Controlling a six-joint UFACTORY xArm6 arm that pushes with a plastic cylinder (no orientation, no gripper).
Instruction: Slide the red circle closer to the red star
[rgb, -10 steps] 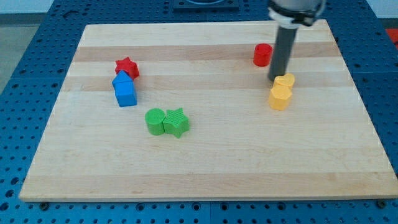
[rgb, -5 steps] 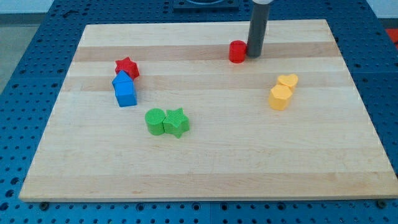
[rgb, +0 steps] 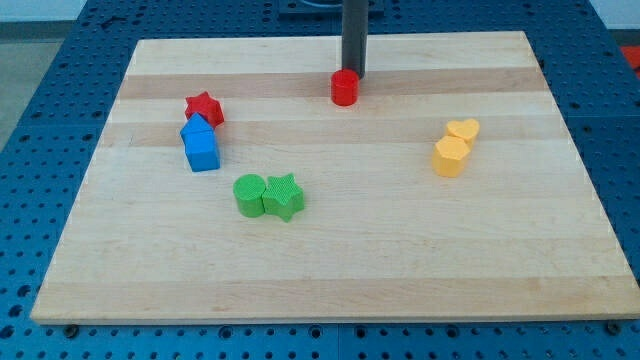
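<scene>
The red circle (rgb: 345, 88) sits on the wooden board near the view's top, a little right of centre. My tip (rgb: 355, 77) is at the circle's upper right edge, touching or nearly touching it. The red star (rgb: 204, 107) lies at the view's left, well apart from the circle. A blue triangle and a blue cube stand just below the star, the triangle touching it.
A green circle (rgb: 249, 194) and a green star (rgb: 284, 196) sit side by side below the board's centre. A yellow heart (rgb: 462, 130) and a yellow hexagon-like block (rgb: 450, 156) sit together at the view's right. The board's edge (rgb: 330, 320) runs along the bottom.
My tip has swept from beside the yellow blocks up and to the left. The red circle has slid left, from the upper right toward the top centre.
</scene>
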